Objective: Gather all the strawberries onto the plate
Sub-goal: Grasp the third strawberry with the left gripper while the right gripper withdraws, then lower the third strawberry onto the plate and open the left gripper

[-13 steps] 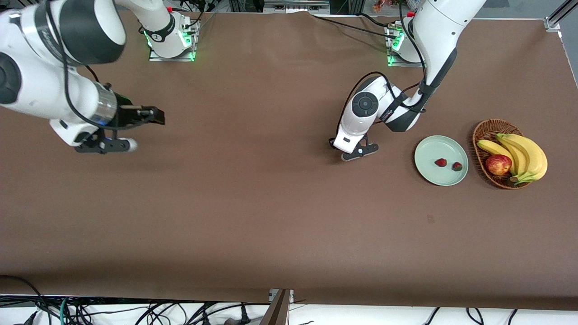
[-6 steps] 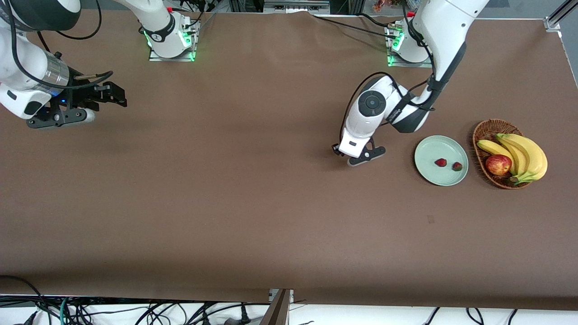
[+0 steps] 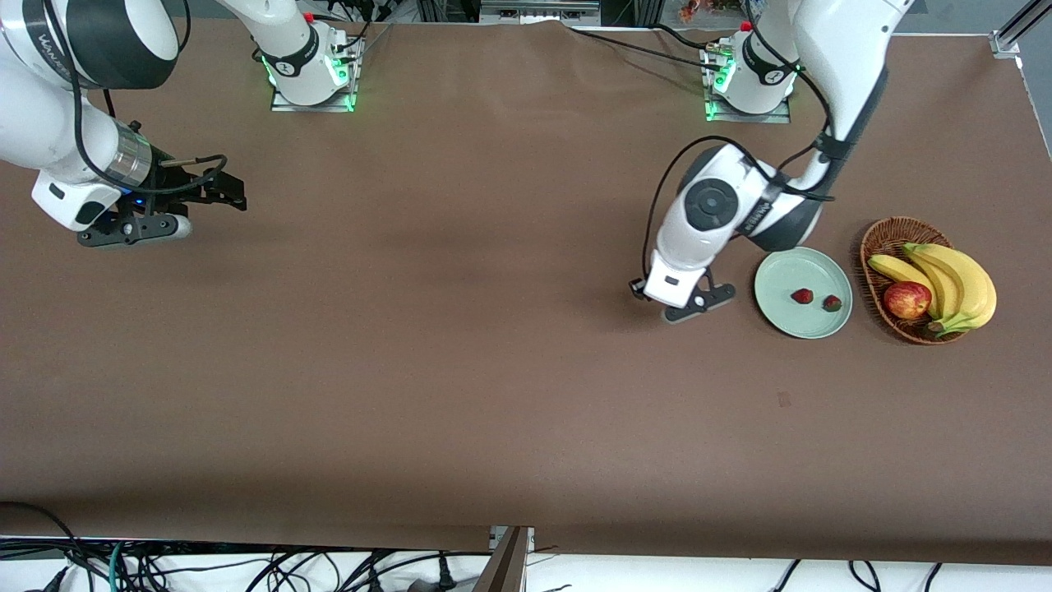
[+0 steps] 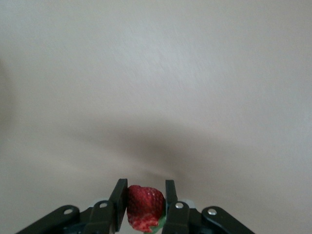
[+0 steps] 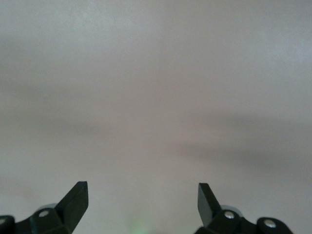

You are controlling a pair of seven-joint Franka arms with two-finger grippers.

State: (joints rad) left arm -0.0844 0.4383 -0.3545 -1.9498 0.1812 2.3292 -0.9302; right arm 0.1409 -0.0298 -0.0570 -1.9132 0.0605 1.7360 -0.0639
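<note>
You are looking at a brown desk (image 3: 460, 362) with two white arms. The left gripper (image 4: 145, 204) hangs over bare desk just beside the plate (image 3: 781, 316), on the side toward the right arm's end. Its fingers (image 4: 118, 200) pinch a strawberry (image 4: 144, 207), red with a bit of green cap showing. The pale green plate sits toward the left arm's end of the desk and holds two more strawberries (image 3: 802, 296), lying a little apart. Just beside the plate, closer to that end, a wicker basket (image 3: 883, 238) holds bananas (image 3: 957, 284) and an apple (image 3: 906, 299). The right gripper (image 5: 143, 197) waits over bare desk at the right arm's end, well apart from the plate, its fingers spread wide and holding nothing.
</note>
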